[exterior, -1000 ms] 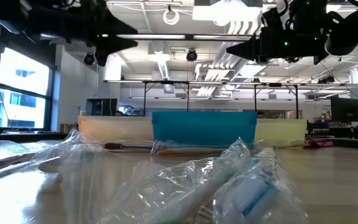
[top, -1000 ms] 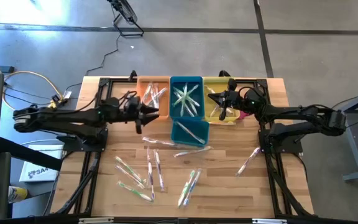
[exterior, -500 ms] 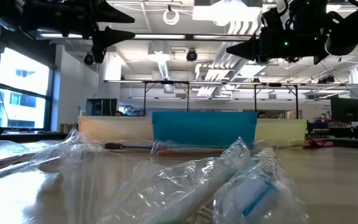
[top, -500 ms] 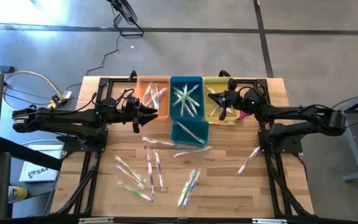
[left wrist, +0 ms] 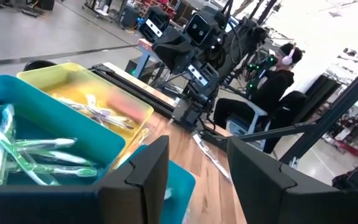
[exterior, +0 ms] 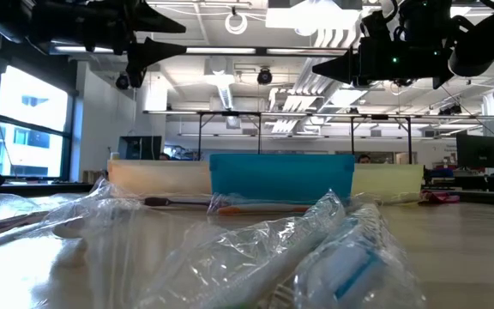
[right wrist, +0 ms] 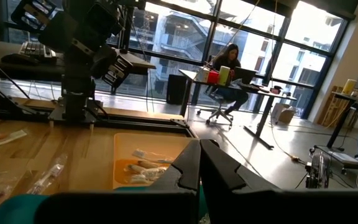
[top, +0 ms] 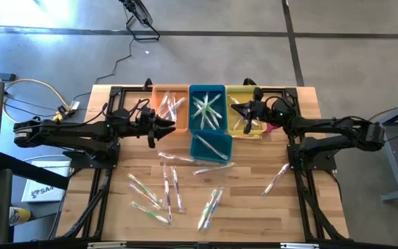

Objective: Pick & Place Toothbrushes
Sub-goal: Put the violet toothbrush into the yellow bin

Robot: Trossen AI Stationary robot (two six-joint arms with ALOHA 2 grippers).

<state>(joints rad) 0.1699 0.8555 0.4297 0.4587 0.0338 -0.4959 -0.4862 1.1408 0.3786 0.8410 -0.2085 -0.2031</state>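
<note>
Several wrapped toothbrushes (top: 171,185) lie loose on the wooden table's near half, and one (top: 277,178) lies apart at the right. More fill the orange bin (top: 170,104), the large blue bin (top: 206,111), the small blue bin (top: 211,146) and the yellow bin (top: 245,116). My left gripper (top: 172,126) hangs level above the orange bin's near left corner. It is open, and nothing is between its fingers (left wrist: 143,174). My right gripper (top: 234,108) hangs level over the yellow bin's left side. It is shut and holds nothing (right wrist: 199,154).
Three bins stand side by side along the table's far middle, with the small blue bin in front of the large blue one. Crinkled clear wrappers (exterior: 307,253) fill the foreground of the low view. Black frame rails (top: 106,173) run along both table sides. A person (left wrist: 278,74) sits in the room beyond the table.
My left gripper has rolled a little about the line it points along, so its two fingers now stand more one above the other in the low view. It has stayed above the orange bin's corner, still open.
</note>
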